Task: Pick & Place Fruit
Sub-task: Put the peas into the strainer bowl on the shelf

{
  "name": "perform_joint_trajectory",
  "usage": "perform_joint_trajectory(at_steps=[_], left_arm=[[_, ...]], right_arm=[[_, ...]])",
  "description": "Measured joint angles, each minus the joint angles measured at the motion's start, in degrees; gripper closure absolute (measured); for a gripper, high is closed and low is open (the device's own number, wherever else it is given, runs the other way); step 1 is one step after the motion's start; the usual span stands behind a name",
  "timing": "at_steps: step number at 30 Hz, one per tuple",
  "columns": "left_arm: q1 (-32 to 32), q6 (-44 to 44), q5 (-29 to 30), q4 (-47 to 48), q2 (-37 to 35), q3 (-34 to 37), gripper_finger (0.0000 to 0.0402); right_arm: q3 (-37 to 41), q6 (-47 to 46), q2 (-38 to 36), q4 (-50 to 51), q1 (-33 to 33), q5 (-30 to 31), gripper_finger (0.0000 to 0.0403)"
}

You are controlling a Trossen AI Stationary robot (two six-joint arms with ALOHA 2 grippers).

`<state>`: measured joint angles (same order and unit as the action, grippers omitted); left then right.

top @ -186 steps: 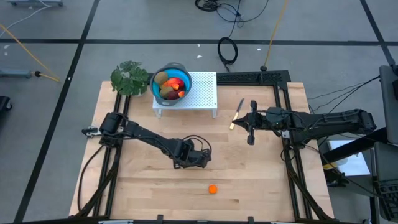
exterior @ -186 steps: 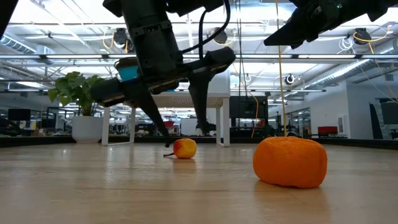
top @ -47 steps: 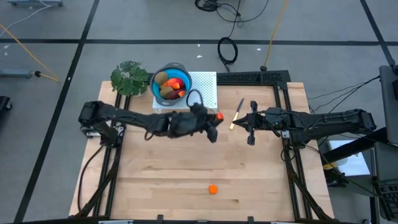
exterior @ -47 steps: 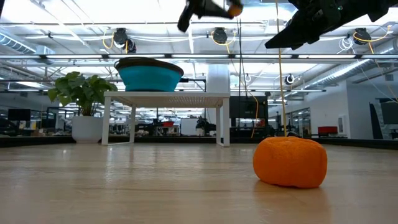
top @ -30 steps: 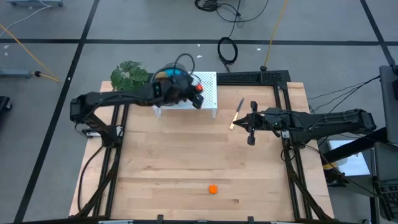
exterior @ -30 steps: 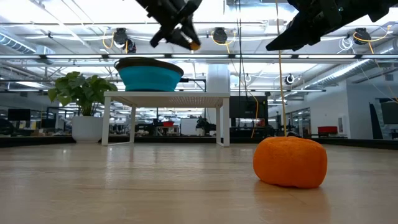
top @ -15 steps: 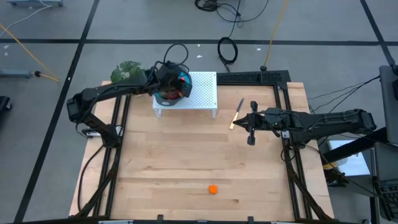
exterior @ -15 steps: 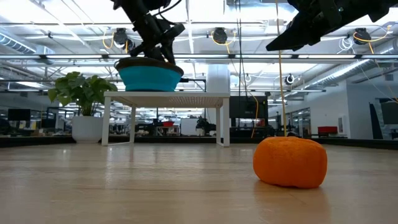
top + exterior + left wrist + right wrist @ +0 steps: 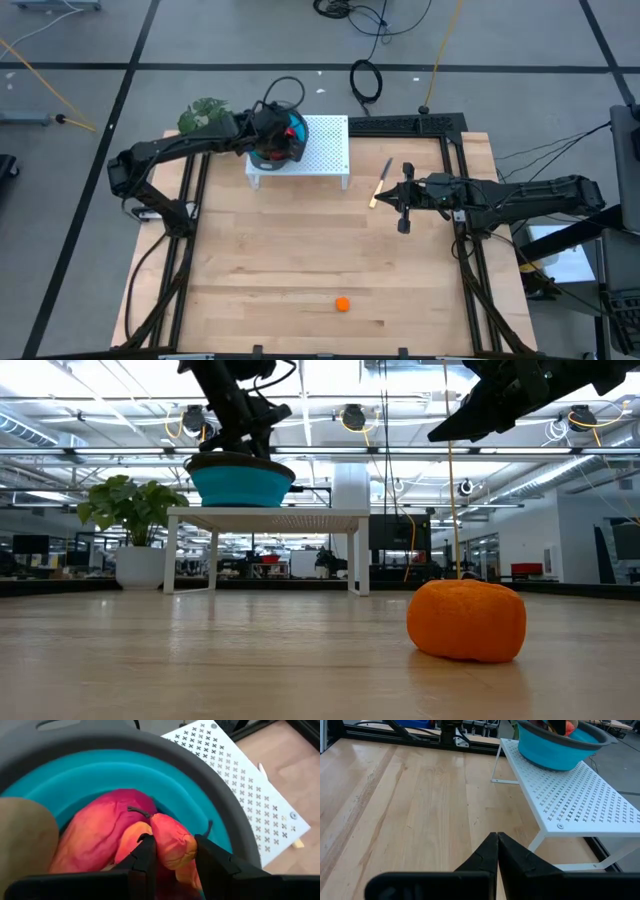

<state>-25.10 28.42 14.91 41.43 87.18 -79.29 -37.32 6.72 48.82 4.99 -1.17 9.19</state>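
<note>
Left gripper [image 9: 172,851], clamped on a small red-orange toy fruit [image 9: 172,842], inside the teal bowl [image 9: 210,810]; release can follow right here. Right gripper [image 9: 497,840], together, idles beside the bowl's white perforated stand [image 9: 580,795].

From overhead my left gripper [image 9: 272,133] covers most of the bowl [image 9: 297,131], so I can't count the fruit [image 9: 170,842] inside.
</note>
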Motion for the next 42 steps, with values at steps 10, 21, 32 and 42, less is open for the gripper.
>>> perform_joint_trajectory(at_steps=[10, 21, 32, 42], left_arm=[[0.5, -0.9, 0.1, -1.4, 0.0, 0.0, 0.0298], [0.5, -1.3, 0.1, -1.7, 0.0, 0.0, 0.0231], [3.6, -2.4, -1.0, -6.5, -6.7, 0.1, 0.0216], [21.6, -6.3, 4.3, -15.2, -9.4, 0.0, 0.0305]], right_arm=[[0.0, 0.0, 0.0, 0.0, 0.0, 0.0, 0.0399], [0.0, 0.0, 0.0, 0.0, 0.0, 0.0, 0.0399], [0.0, 0.0, 0.0, 0.0, 0.0, 0.0, 0.0399], [0.0, 0.0, 0.0, 0.0, 0.0, -0.2, 0.0399]])
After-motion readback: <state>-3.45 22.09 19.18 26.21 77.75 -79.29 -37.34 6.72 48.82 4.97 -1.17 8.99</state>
